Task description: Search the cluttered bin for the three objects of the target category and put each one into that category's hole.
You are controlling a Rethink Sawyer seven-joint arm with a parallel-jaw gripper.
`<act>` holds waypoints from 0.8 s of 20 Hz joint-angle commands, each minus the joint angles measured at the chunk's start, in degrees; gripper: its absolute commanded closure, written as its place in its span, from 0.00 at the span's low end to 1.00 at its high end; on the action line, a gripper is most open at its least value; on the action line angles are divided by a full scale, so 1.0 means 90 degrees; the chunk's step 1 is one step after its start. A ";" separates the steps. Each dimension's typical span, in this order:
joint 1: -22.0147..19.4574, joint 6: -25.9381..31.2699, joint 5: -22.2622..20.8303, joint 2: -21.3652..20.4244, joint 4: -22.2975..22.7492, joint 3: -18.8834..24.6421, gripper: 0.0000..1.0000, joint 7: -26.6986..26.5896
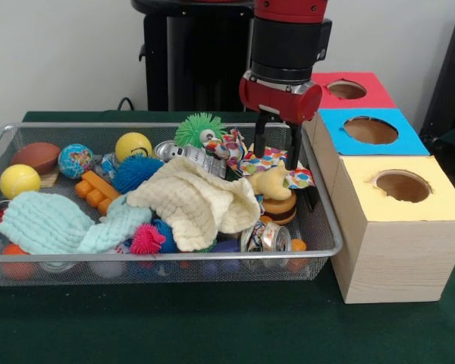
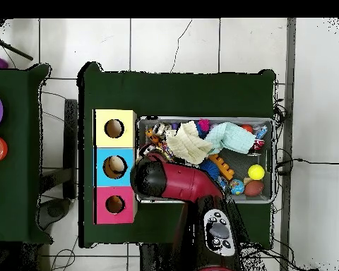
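The silver wire-mesh bin (image 1: 327, 218) lies on the green table, full of clutter; it also shows in the overhead view (image 2: 204, 119). My gripper (image 1: 277, 159) hangs over the bin's right end, open, its fingers (image 1: 294, 152) either side of a multicoloured patterned cloth (image 1: 267, 161). Nothing is held. To the bin's right stand three boxes with round holes on top: red (image 1: 368, 95), blue (image 1: 398, 140) and yellow (image 1: 440, 201). In the overhead view the arm's head (image 2: 152, 176) hides the gripper, next to the blue box (image 2: 102, 166).
The bin holds a cream cloth (image 1: 193, 201), a mint cloth (image 1: 57, 224), two yellow balls (image 1: 133, 144), a green spiky ball (image 1: 197, 129), a blue fuzzy ball (image 1: 134, 173), cans (image 1: 265, 236), a toy hamburger (image 1: 277, 206) and a brown football (image 1: 36, 155).
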 commanded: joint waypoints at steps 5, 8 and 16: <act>-0.0187 0.0376 0.0077 0.0189 -0.0408 0.0115 0.00 0.0467; -0.0176 0.0178 0.0072 0.0367 -0.0438 0.0128 0.00 0.0514; -0.0045 -0.0317 0.0157 0.0756 -0.0501 0.0153 0.00 0.0747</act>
